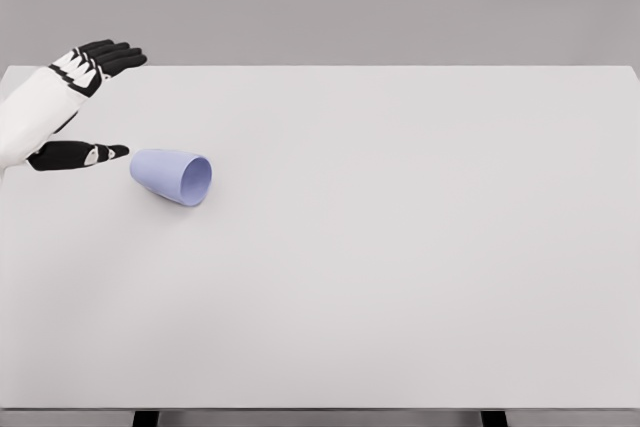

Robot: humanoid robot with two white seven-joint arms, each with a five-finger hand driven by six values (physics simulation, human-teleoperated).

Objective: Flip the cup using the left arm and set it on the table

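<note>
Lying: the pale lavender-blue plastic cup is on its side on the wide flat light grey table, over in the left part of it, well away from the near edge.
Cup mouth: the open end points right and a bit toward the camera, and the closed base faces left toward the hand.
Left hand: the white-and-black five-finger left hand comes in from the left edge, palm turned toward the cup (sort of a sideways open-hand pose).
Fingers: spread apart and holding nothing; the four black fingers reach out near the table's far edge, and the thumb sticks out lower down.
Gap: the thumb tip is just beside the cup's base, and I can't really tell if it's touching, though it looks like a sliver of table shows between them.
Right arm: doesn't show up anywhere in the head view.
</note>
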